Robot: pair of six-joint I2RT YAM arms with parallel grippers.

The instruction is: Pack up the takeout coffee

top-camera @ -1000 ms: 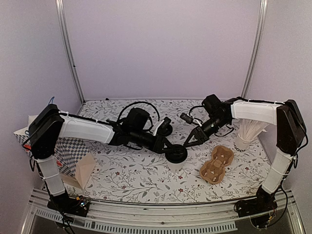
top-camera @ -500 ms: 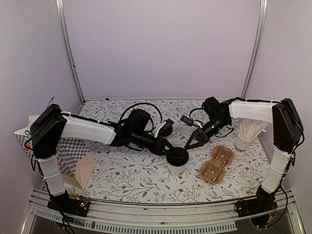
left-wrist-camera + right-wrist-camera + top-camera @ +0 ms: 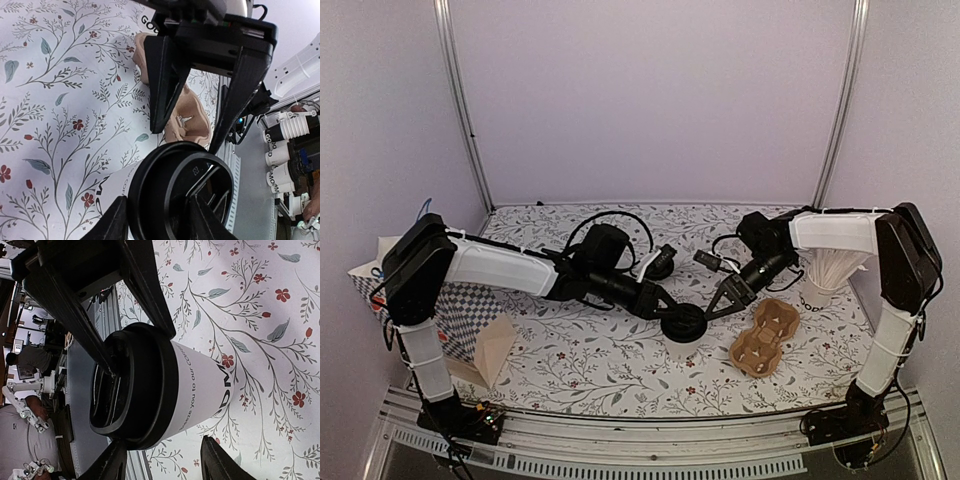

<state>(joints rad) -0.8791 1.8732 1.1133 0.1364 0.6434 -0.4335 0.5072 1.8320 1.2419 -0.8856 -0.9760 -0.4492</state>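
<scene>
1 overview, 2 close-ups of cup [image 3: 200, 385]

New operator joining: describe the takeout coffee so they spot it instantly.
On the floral table, look mid-table, just left of the brown pulp carrier. The takeout coffee is the small white lettered cup there. It alone wears a black lid; the cup at the right holds white sticks.

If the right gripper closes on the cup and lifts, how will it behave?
The cup has a paper wall that would probably dent under a hard squeeze, though the lid likely stiffens its top. It stands narrow and upright, so a nudge from the right gripper may tip it. Its weight is unknown because the lid hides the contents.
</scene>
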